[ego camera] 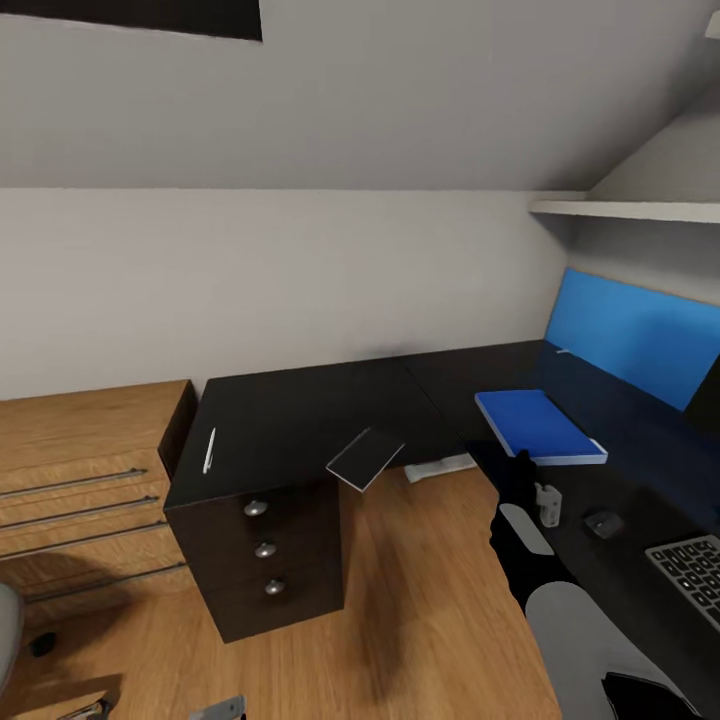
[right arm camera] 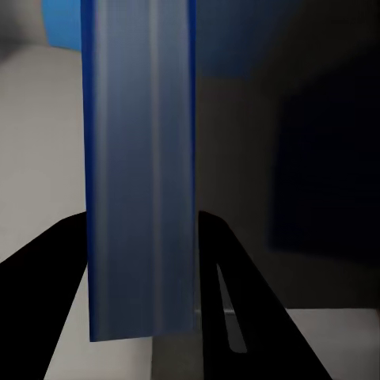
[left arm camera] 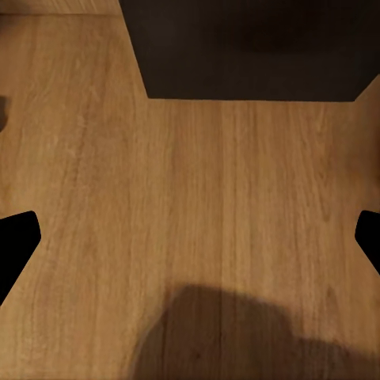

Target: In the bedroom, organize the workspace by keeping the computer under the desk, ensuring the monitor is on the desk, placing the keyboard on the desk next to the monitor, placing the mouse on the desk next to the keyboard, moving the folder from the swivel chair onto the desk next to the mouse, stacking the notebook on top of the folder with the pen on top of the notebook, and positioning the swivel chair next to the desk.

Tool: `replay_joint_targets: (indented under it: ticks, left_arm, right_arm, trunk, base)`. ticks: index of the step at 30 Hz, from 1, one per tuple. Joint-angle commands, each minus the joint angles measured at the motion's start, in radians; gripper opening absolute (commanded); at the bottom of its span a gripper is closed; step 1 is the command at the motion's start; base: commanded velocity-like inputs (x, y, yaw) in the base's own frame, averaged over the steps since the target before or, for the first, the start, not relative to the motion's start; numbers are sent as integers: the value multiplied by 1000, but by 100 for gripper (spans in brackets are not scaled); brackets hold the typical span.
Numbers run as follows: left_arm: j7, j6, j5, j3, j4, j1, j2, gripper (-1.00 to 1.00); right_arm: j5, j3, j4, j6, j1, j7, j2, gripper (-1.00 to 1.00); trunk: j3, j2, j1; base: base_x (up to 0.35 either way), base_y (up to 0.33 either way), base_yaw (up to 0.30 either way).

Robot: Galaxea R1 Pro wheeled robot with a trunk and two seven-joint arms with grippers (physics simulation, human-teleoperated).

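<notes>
The black L-shaped desk (ego camera: 300, 405) fills the middle and right of the head view. On its right wing lies the blue folder (ego camera: 538, 423). My right gripper (ego camera: 519, 468) is at the folder's near edge, and in the right wrist view its fingers (right arm camera: 47, 305) press both sides of the blue folder (right arm camera: 141, 182). The thin grey notebook (ego camera: 365, 458) tilts over the desk's front edge by the drawer unit. A white pen (ego camera: 209, 450) lies on the left part. The mouse (ego camera: 603, 523) and keyboard (ego camera: 690, 575) sit at the near right. My left gripper (left arm camera: 190, 237) hangs open over the wooden floor.
The drawer unit (ego camera: 265, 550) has round silver knobs. A light-wood cabinet (ego camera: 80, 480) stands to its left. The chair's grey seat (ego camera: 8, 620) shows at the bottom left. A blue panel (ego camera: 635, 335) runs behind the desk, under a shelf (ego camera: 630, 210). A small white part of my right gripper shows near the mouse.
</notes>
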Motion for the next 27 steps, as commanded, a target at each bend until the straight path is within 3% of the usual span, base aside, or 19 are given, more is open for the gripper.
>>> replay_joint_targets:
  ticks: [1,9,17,27]
  left_arm:
    - [7,-4,10,-9,0,-1,1,100]
    - [7,-4,10,-9,0,-1,1,100]
    - [7,-5,10,-10,0,-1,1,100]
    - [6,-10,8,-12,3,-1,5,100]
  right_arm:
    - [-10,-3,0,0,-1,9,0,-100]
    - [-10,-3,1,1,-1,9,-1,-100]
    - [-10,-3,1,1,-1,5,-1,-100]
    - [-10,-3,1,1,-1,-54,-2,-100]
  trunk:
    - [-4,-8,4]
    - [-29,-64,35]
    - [-29,-64,35]
    - [-29,-64,35]
  base:
    - [0,0,0]
    - [0,0,0]
    - [0,0,0]
    - [-1,-1,0]
